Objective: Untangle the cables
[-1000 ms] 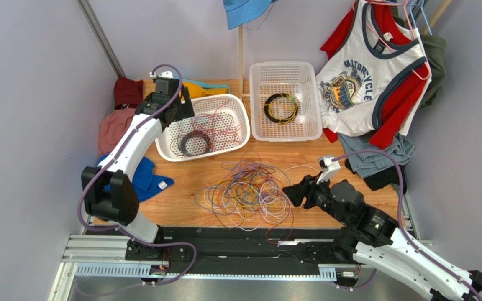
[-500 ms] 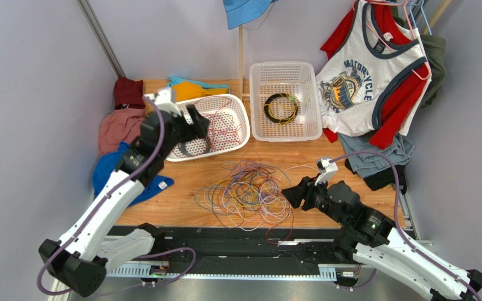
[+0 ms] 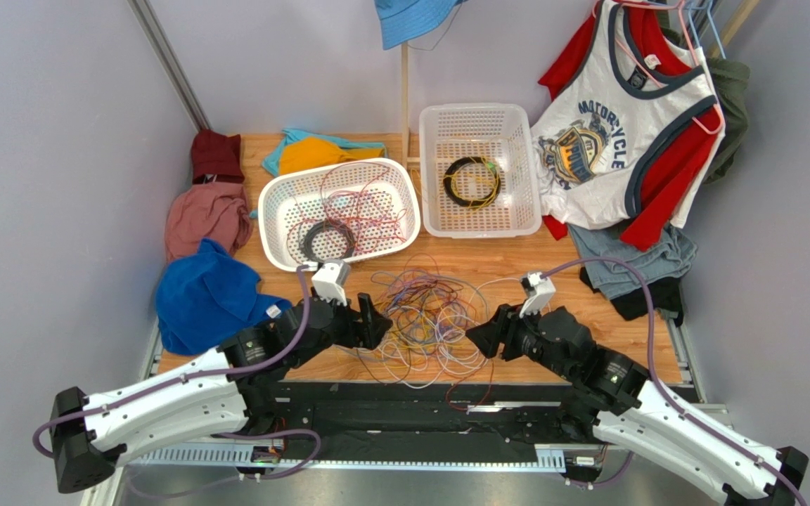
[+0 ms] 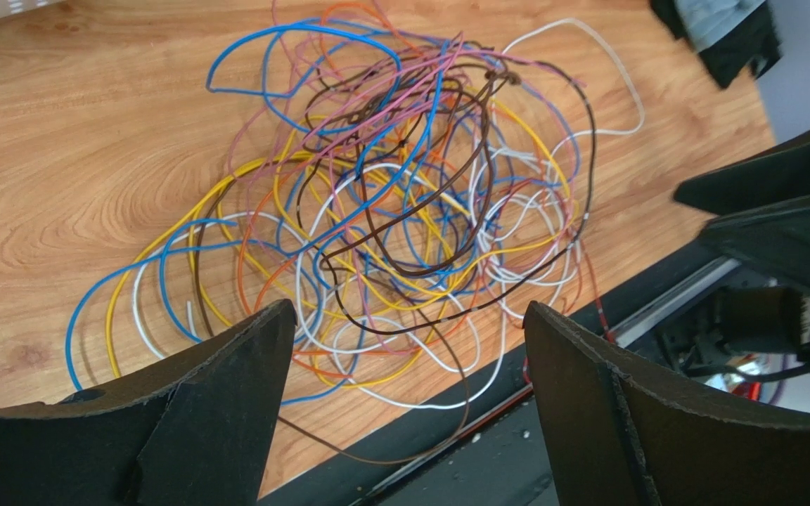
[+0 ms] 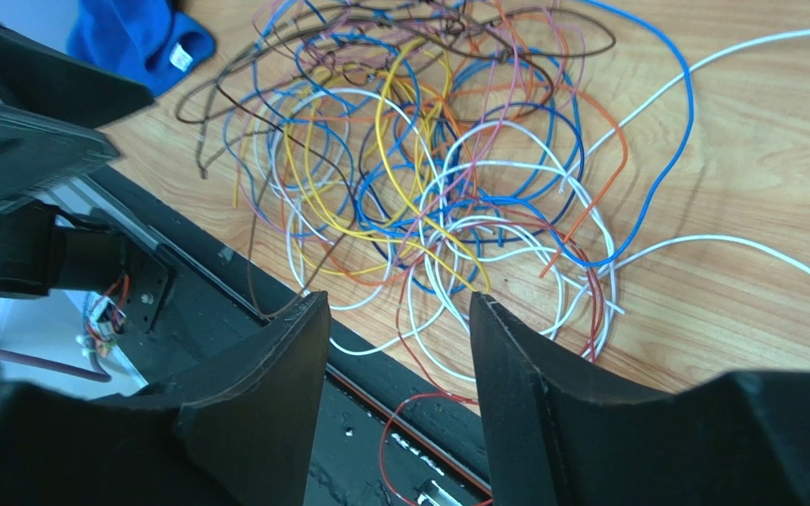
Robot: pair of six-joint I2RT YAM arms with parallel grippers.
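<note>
The cables (image 3: 425, 322) lie in a tangled heap of blue, yellow, orange, white, brown, pink and red wires on the wooden table near its front edge. They fill the left wrist view (image 4: 399, 211) and the right wrist view (image 5: 430, 179). My left gripper (image 3: 374, 325) is open and empty at the heap's left side; its jaws stand wide apart (image 4: 409, 327). My right gripper (image 3: 480, 335) is open and empty at the heap's right side (image 5: 399, 306). Some red and brown strands hang over the table's front edge.
A white basket (image 3: 272, 200) with a black coil and thin wires stands behind the heap at left. A second white basket (image 3: 525, 158) holds a black-yellow coil. Clothes lie at left (image 3: 203, 295) and right (image 3: 621, 264). A black rail (image 3: 420, 401) runs along the front.
My left arm has swung from the left basket down to the front of the table and now sits low beside the heap. My right gripper has crept slightly left toward the heap.
</note>
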